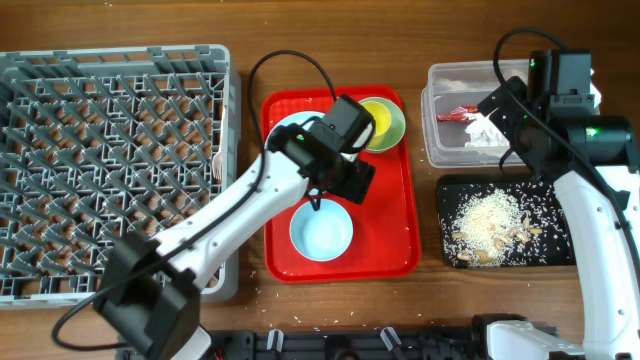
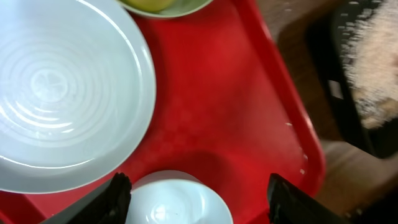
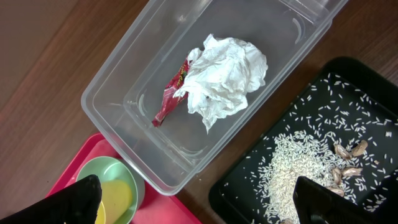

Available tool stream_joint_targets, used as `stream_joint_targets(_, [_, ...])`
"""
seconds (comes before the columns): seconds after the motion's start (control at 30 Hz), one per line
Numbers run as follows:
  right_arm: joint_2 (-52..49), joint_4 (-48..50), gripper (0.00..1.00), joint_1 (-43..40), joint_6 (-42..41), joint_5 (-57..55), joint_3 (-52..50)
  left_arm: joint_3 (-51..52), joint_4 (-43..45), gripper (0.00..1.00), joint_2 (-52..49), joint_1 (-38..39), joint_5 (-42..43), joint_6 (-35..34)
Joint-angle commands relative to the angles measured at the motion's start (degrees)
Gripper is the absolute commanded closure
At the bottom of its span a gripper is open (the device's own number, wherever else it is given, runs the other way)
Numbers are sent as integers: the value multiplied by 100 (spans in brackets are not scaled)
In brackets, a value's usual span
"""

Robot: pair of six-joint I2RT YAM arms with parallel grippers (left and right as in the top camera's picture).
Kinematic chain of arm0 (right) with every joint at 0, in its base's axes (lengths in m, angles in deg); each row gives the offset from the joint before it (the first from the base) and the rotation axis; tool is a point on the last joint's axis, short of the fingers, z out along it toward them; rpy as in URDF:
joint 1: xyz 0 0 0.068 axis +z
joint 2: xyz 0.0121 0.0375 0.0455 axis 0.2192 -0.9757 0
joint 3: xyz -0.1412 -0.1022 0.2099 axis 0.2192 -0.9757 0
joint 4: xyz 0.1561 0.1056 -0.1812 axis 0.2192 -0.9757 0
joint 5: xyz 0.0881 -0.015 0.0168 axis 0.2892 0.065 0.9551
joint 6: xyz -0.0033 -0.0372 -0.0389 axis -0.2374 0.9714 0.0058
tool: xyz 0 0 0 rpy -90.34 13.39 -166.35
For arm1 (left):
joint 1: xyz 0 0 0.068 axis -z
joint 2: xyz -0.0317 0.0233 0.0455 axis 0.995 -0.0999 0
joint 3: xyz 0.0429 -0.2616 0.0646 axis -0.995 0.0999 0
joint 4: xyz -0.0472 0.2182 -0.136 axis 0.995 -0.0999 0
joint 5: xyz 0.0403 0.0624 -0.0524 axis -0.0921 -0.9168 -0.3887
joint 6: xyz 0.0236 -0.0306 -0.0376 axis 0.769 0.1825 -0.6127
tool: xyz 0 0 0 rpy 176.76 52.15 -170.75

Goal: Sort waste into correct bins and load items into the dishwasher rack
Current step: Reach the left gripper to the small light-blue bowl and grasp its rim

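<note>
The large grey lattice dishwasher rack (image 1: pixel 110 170) sits left of my left fingers (image 2: pixel 115 196), spread wide and empty over the red serving tray (image 2: pixel 249 112). My right fingers (image 3: pixel 84 199), wide and empty too, hang above the clear plastic tub (image 3: pixel 118 106). The pale-blue round plate (image 2: pixel 56 93) lies beyond my left fingers, the small pale-blue dish (image 2: pixel 177 202) beneath them. Crumpled white tissue (image 3: pixel 227 74) and a red snack wrapper (image 3: pixel 171 96) lie in the tub.

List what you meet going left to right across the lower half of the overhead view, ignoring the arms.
dishwasher rack → red serving tray → black tray
</note>
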Motion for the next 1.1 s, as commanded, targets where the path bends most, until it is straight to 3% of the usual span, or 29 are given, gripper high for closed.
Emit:
stream_joint_targets(0.0, [98,-2,0,-13,-37,-127,63,11,76,26,-367,46,-409,-243])
stream_joint_targets(0.13, [98,-2,0,-13,-35,-127,63,11,337,25,-660,42,-426,-240])
stream_joint_targets(0.33, [98,-2,0,-13,-37,-127,63,11,876,31,-981,42,-905,-240])
stream_joint_targets(0.43, [98,-2,0,-13,-39,-127,63,11,946,44,-1128,42,-970,-214])
stream_joint_targets(0.47, [98,-2,0,-13,-37,-127,63,9,892,49,-1128,42,-968,-214])
stream_joint_targets(0.77, [98,-2,0,-13,-35,-127,63,-315,-916,45,-284,42,122,-254])
stream_joint_targets(0.8, [98,-2,0,-13,-39,-127,63,-313,-1174,42,-166,42,466,-501])
stream_joint_targets(0.87, [98,-2,0,-13,-37,-127,63,-306,-1421,53,-153,48,855,-885])
stream_joint_targets(0.9, [98,-2,0,-13,-37,-127,63,-138,-1401,60,-166,59,863,-1602])
stream_joint_targets(1.07, [98,-2,0,-13,-39,-127,63,754,-356,59,-170,310,813,-2625])
